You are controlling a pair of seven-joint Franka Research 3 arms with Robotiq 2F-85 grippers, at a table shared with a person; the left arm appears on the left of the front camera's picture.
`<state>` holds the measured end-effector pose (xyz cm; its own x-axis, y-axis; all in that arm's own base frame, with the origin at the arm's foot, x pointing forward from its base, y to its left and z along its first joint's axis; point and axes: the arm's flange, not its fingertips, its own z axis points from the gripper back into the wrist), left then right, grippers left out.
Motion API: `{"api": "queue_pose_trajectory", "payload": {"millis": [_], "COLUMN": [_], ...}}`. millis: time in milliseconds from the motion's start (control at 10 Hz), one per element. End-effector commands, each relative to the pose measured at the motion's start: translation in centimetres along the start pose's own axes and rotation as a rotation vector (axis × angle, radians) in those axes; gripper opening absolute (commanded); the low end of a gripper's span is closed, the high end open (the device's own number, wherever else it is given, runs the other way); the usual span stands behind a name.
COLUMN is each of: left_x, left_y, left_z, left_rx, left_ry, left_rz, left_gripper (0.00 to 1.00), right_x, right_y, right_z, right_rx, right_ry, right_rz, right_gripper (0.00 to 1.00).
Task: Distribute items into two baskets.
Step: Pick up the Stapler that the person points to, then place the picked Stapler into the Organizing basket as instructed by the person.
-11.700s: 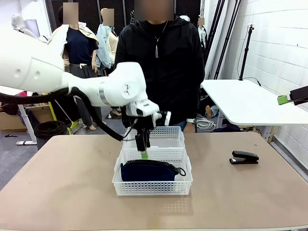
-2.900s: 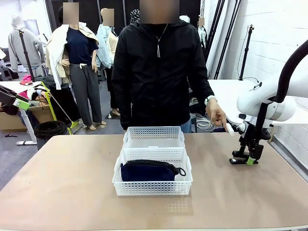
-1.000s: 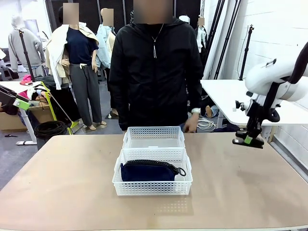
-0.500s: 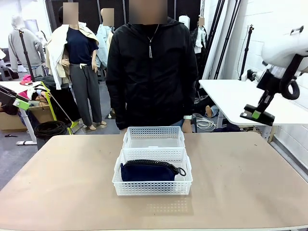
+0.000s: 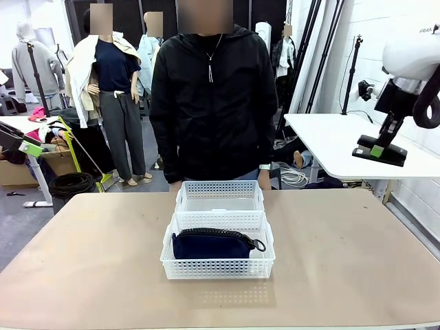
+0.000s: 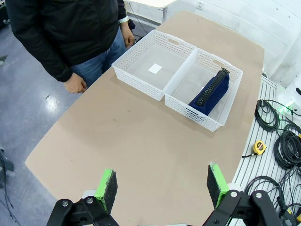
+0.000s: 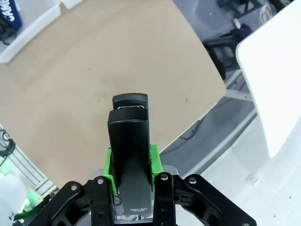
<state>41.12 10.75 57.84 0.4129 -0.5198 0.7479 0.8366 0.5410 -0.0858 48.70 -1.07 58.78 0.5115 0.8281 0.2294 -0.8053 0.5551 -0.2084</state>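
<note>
Right gripper (image 5: 377,150) clamped on stapler (image 5: 379,155), raised far right, likely for carrying to the empty far basket (image 5: 219,196); left gripper (image 6: 160,181) apart.

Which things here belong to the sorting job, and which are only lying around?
Job: near basket holding the navy pouch; far basket; black stapler held by the right gripper.

Lying about: yellow tape measure, black cables beside the table.

From the right wrist, the near basket (image 7: 26,26) with the pouch (image 7: 9,14) gets cut off at the corner.
</note>
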Motion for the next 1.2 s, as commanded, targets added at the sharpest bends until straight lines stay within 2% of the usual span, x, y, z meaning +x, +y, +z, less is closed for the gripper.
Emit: {"api": "queue_pose_trajectory", "payload": {"millis": [0,100,200,1100], "left_x": [-0.07,-0.07,-0.07,-0.07], "left_y": [-0.09,-0.09,-0.09,-0.09], "left_z": [0.11,0.11,0.11,0.11], "left_rx": [-0.009,-0.009,-0.009,-0.009], "left_ry": [-0.017,-0.017,-0.017,-0.017], "left_rz": [0.0,0.0,0.0,0.0], "left_gripper": [1.0,1.0,1.0,1.0], "right_x": [-0.24,-0.24,0.03,0.03], "right_y": [0.66,0.83,0.26,0.26], "right_z": [-0.3,0.04,-0.01,-0.01], "right_rx": [0.004,0.029,0.004,0.004], "right_ry": [0.041,0.055,0.013,0.013], "right_rz": [0.023,0.064,0.013,0.013], "right_gripper": [0.0,0.0,0.0,0.0]}}
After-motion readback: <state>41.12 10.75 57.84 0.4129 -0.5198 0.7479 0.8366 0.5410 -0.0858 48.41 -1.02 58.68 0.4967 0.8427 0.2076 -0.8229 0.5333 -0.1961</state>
